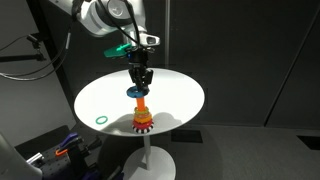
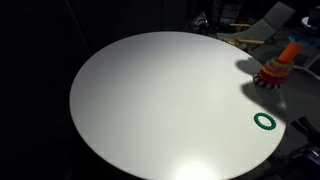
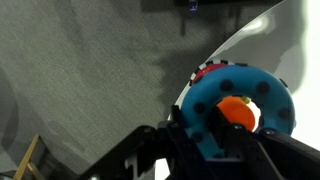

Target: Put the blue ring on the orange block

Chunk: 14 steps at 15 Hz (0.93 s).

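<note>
My gripper (image 1: 140,78) is shut on the blue ring (image 1: 137,91), one finger inside its hole and one outside. It holds the ring just above the orange block (image 1: 141,104), an upright orange peg on a black and white toothed base (image 1: 142,123) near the table's edge. In the wrist view the blue ring (image 3: 240,95) has dark dots. The peg's orange top (image 3: 237,112) shows through its hole, and my gripper (image 3: 196,125) clamps the ring's near rim. In an exterior view the peg (image 2: 272,68) stands at the far right, and the gripper is lost in the dark there.
A thin green ring (image 1: 101,119) lies flat on the round white table (image 1: 170,95), apart from the peg; it also shows in an exterior view (image 2: 264,121). The table (image 2: 150,100) stands on a single pedestal, with dark surroundings and cables nearby.
</note>
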### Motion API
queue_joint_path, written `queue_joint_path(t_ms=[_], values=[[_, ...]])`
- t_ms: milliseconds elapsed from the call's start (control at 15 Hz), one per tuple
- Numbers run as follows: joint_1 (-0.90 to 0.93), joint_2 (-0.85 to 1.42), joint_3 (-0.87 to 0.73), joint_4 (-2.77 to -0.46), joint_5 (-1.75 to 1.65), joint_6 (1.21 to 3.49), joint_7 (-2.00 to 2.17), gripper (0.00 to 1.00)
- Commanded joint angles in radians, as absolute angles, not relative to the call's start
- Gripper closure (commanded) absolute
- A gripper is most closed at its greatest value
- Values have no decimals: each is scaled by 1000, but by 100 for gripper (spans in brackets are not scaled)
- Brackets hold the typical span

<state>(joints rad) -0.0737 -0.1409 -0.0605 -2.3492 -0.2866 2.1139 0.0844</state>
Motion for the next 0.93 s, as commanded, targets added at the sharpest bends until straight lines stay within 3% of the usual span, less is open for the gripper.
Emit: queue_joint_path(t_ms=[0, 867], values=[[-83, -159, -65, -2357, -296, 2091, 59, 90], [-99, -182, -97, -2418, -281, 2133, 43, 90]])
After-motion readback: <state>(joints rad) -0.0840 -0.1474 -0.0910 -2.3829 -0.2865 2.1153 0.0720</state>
